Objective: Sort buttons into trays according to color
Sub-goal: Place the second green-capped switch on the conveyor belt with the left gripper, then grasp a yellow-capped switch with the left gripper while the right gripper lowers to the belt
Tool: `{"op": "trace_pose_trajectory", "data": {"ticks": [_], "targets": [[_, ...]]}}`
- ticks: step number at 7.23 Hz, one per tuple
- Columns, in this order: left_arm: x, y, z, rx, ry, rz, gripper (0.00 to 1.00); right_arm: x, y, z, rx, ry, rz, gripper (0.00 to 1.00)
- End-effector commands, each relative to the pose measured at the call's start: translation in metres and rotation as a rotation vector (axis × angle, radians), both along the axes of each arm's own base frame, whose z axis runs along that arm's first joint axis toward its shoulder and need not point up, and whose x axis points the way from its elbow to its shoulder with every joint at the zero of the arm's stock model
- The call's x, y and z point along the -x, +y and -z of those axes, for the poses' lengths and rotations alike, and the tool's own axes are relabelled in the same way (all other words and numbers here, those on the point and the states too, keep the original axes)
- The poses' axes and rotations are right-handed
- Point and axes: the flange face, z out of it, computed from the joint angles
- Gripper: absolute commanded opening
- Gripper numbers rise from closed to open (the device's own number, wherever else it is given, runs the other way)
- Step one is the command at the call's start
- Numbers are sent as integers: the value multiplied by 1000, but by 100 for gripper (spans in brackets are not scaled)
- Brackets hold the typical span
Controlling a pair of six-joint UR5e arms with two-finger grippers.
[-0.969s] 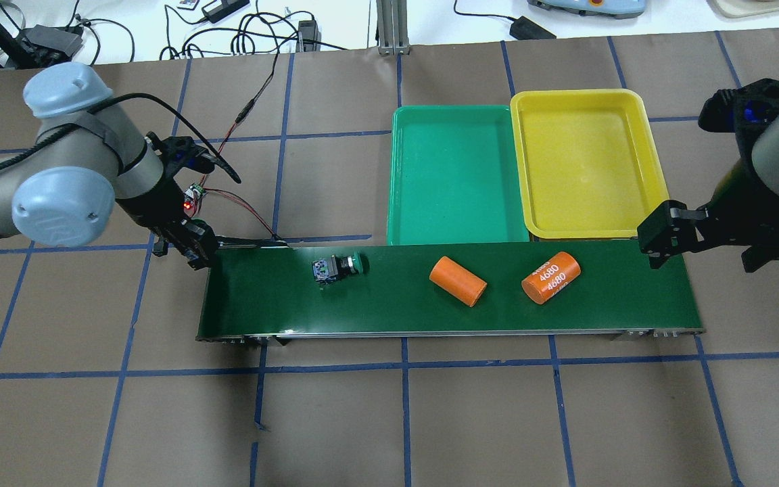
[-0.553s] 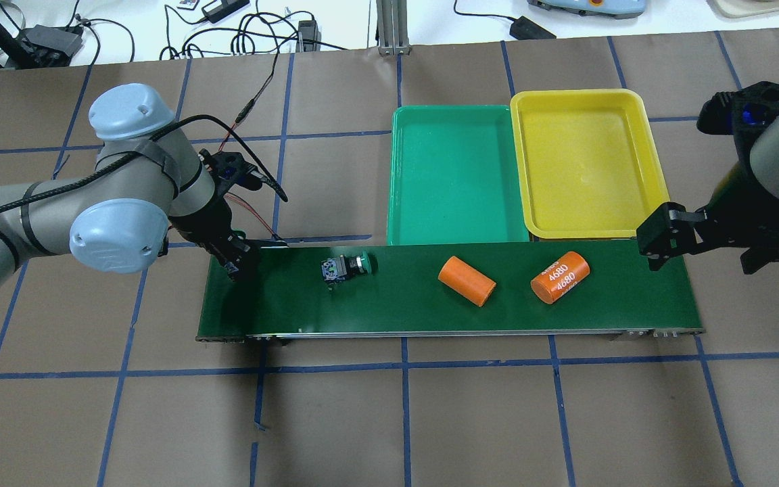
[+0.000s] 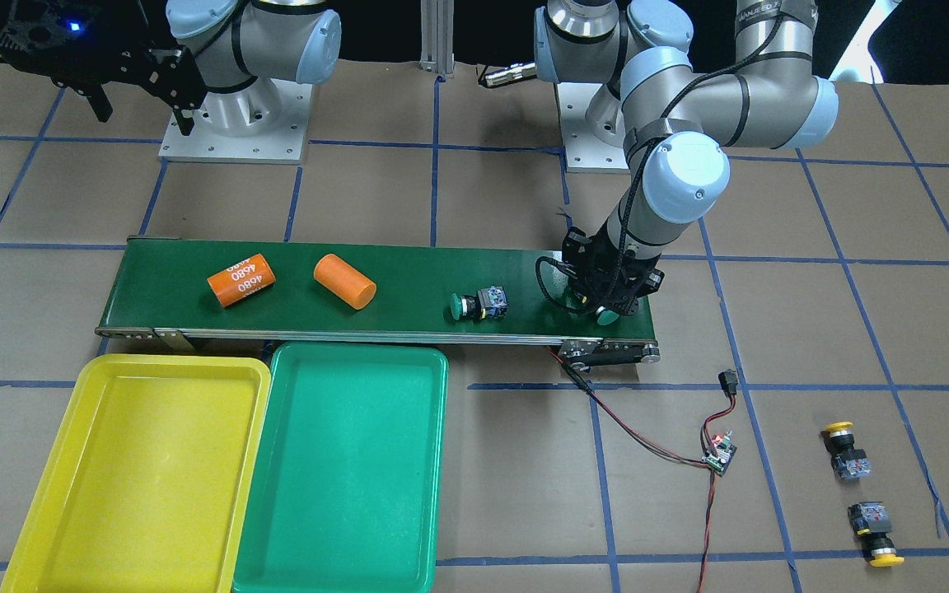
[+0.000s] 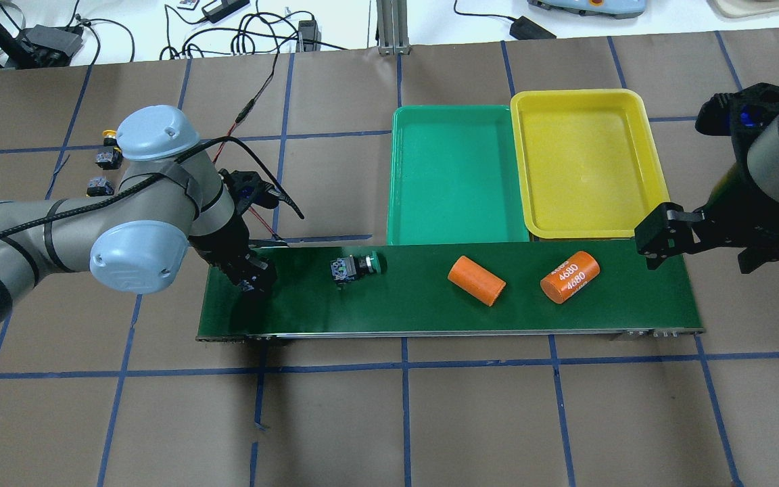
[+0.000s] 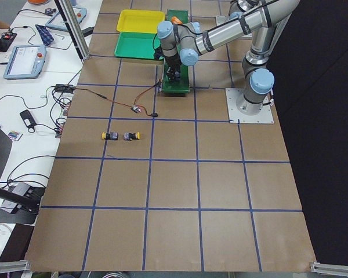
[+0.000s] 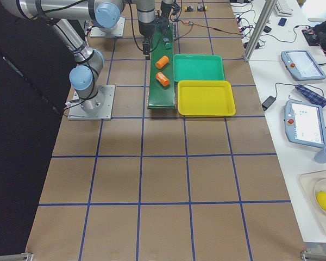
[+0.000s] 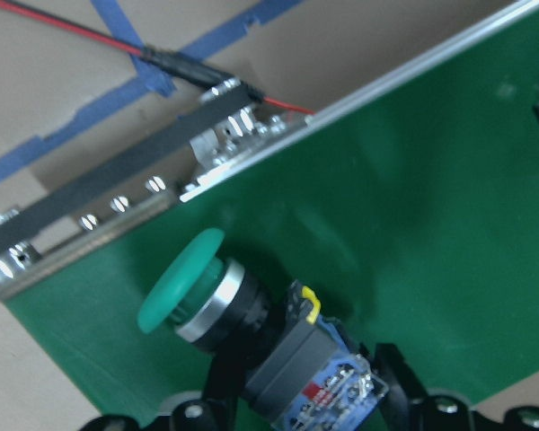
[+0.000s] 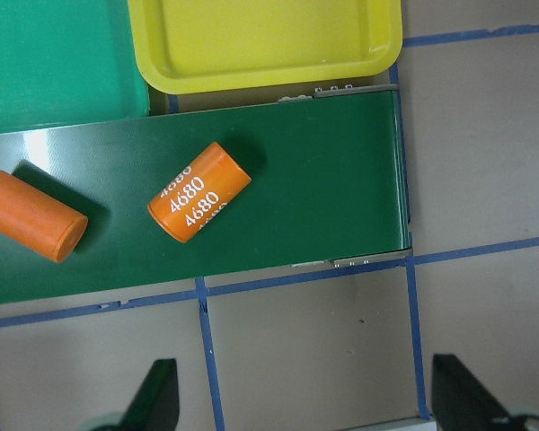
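Note:
My left gripper [image 4: 252, 279] hangs over the left end of the dark-green belt [image 4: 396, 308], opening around a green button [image 7: 217, 303] that lies sideways between its fingers. The button's cap also shows in the front-facing view [image 3: 606, 315]. A second green button [image 4: 357, 265] lies on its side on the belt. Two yellow buttons [image 3: 845, 450] [image 3: 874, 535] lie on the table off the belt's left end. The green tray [image 4: 457, 203] and the yellow tray [image 4: 585, 189] stand side by side behind the belt, both empty. My right gripper [image 4: 660, 238] is open and empty above the belt's right end.
Two orange cylinders lie on the belt, one plain [image 4: 476, 281] and one marked 4680 [image 4: 569, 277]. A small circuit board with red and black wires [image 3: 720, 453] lies by the belt's left end. The table is brown paper with blue tape lines.
My left arm has swung right, from beside the belt's left end to over it, with the green button in its gripper. The loose button and both cylinders have moved right along the belt. The right arm is still.

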Motion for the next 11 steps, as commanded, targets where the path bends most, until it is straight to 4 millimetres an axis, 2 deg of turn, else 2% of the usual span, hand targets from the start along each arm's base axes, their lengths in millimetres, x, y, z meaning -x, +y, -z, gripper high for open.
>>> {"op": "trace_pose_trajectory", "data": {"ticks": [1, 2, 3, 4, 5, 7, 8, 9, 11], "targets": [[-20, -17, -17, 50, -6, -30, 100, 0, -5, 0, 21, -3, -7, 100], [-86, -56, -40, 96, -7, -156, 100, 1, -11, -1, 47, 1, 2, 100], [-167, -86, -57, 103, -13, -273, 100, 5, -24, 5, 74, 23, -3, 100], [-232, -118, -65, 133, -25, -319, 100, 8, -43, 27, 32, 15, 7, 100], [-273, -144, -61, 143, -55, -314, 100, 10, -51, 29, 55, 18, 18, 100], [-337, -187, -6, 139, -73, -378, 100, 11, -53, 25, 80, 3, 142, 100], [-351, -211, 19, 158, -86, -420, 100, 9, -51, 25, 89, -18, 250, 100], [-351, -213, 50, 112, -79, -470, 100, 6, -51, 26, 88, -43, 361, 100], [-356, -221, 69, 103, -78, -478, 100, -15, -58, 34, 54, -259, 659, 100]]}}
